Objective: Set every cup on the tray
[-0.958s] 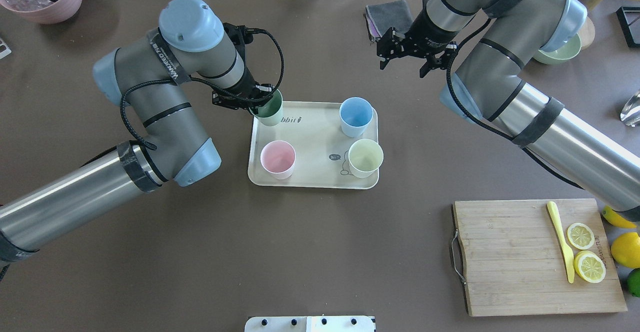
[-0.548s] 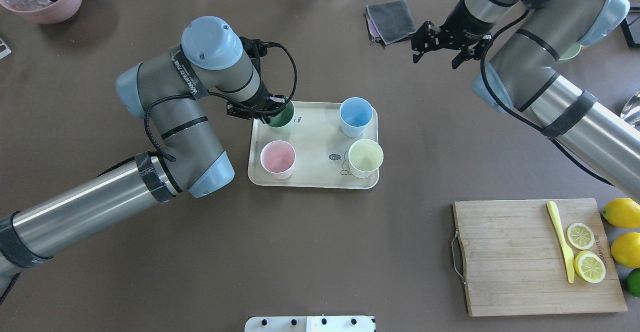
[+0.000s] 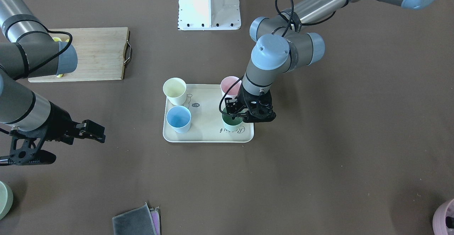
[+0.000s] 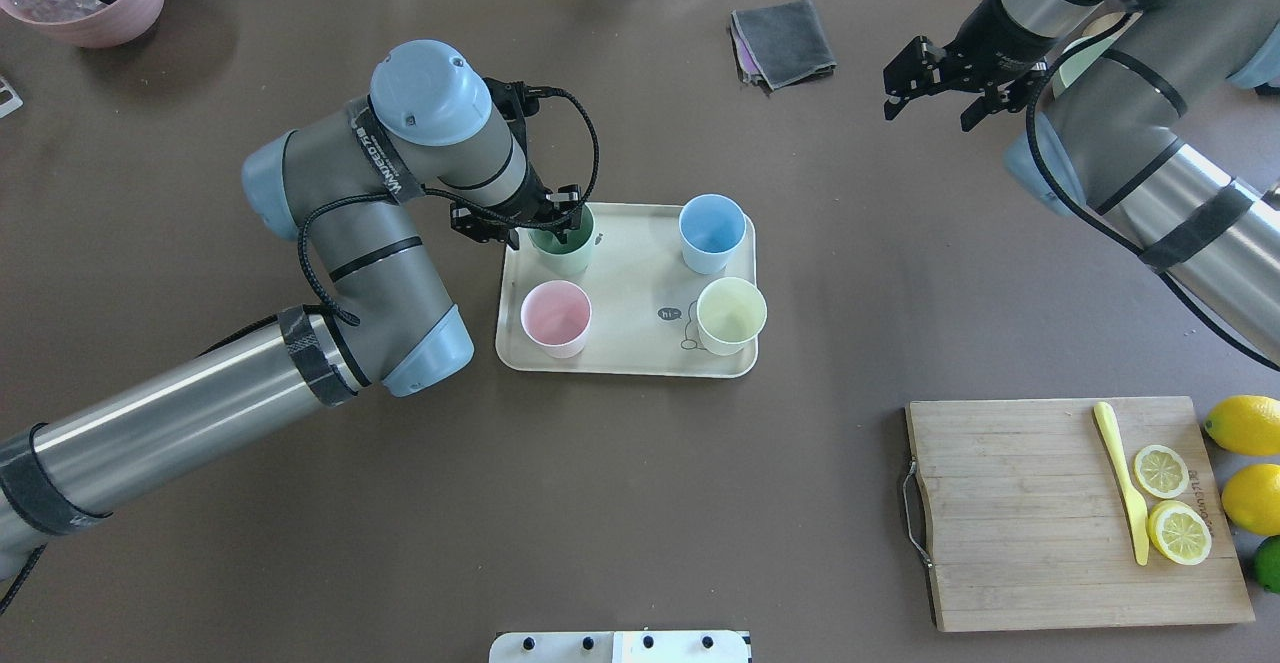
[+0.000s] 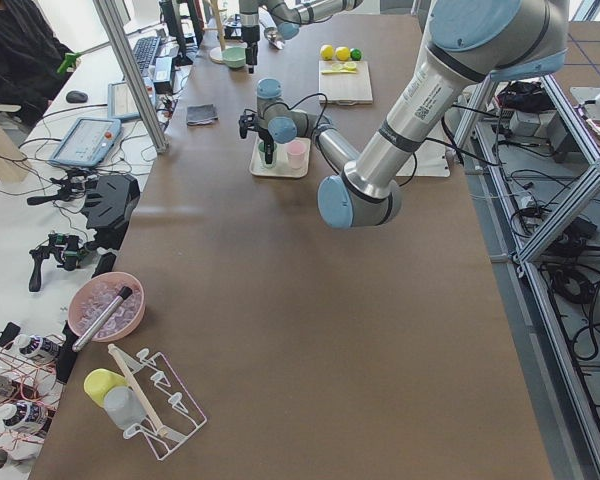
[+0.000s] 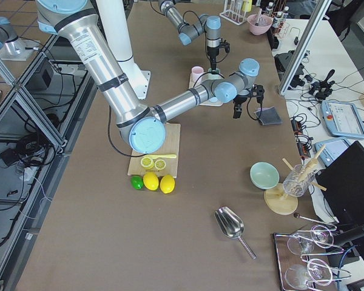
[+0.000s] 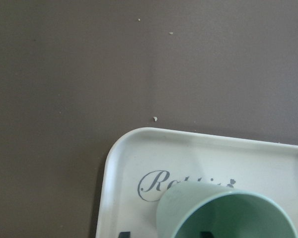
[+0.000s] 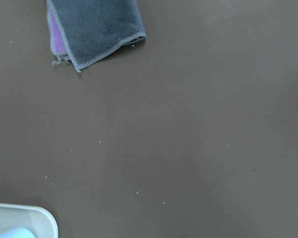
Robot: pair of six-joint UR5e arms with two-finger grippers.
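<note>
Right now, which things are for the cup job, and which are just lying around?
For the job: mint cup, pink cup, blue cup, yellow cup, tray, left end effector releasing the mint cup.

Just lying about: cloth, board, knife, lemons, pink bowl.

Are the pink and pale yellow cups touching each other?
Apart. The overhead view shows bare tray between the pink cup and the pale yellow cup.
</note>
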